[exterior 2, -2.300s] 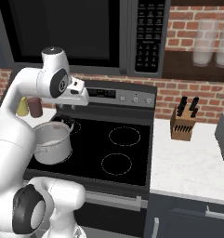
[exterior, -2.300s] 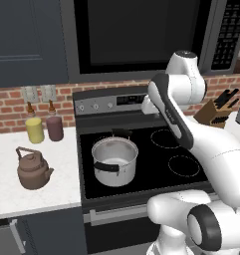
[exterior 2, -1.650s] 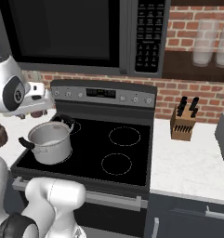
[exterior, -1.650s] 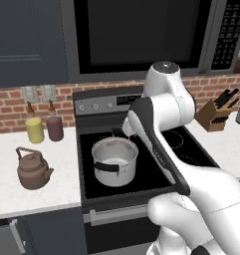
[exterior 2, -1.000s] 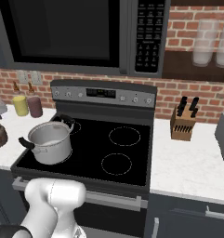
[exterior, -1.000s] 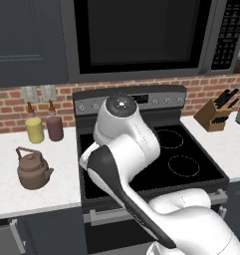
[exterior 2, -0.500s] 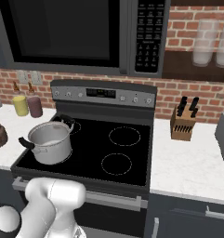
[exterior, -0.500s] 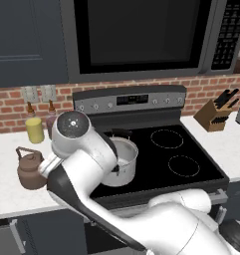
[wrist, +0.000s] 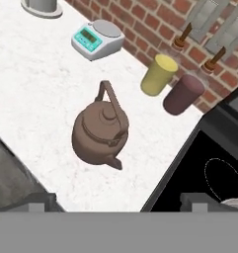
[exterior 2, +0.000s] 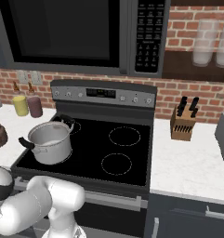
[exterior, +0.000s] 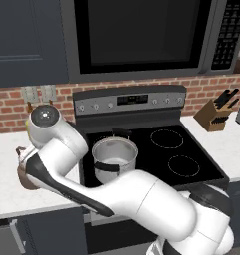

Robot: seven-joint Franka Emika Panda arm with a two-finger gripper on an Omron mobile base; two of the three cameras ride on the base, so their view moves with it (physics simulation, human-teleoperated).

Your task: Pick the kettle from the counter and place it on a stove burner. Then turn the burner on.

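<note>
Claw [wrist: 113, 200] open wide, empty, hovering over the tabletop [wrist: 36, 94] left of the stove, lined up for a top-down grab.

Kettle [wrist: 100, 131] sits upright on the tabletop right under the claw, handle arched up, spout toward the camera, not touched yet.

Yellow bottle [wrist: 159, 75] and maroon bottle [wrist: 183, 94] stand behind it by the brick wall, scale [wrist: 98, 38] further left.

Pot [exterior: 114, 154] occupies the front-left burner; front-right burner [exterior 2: 116, 164] is free, likely target.
</note>
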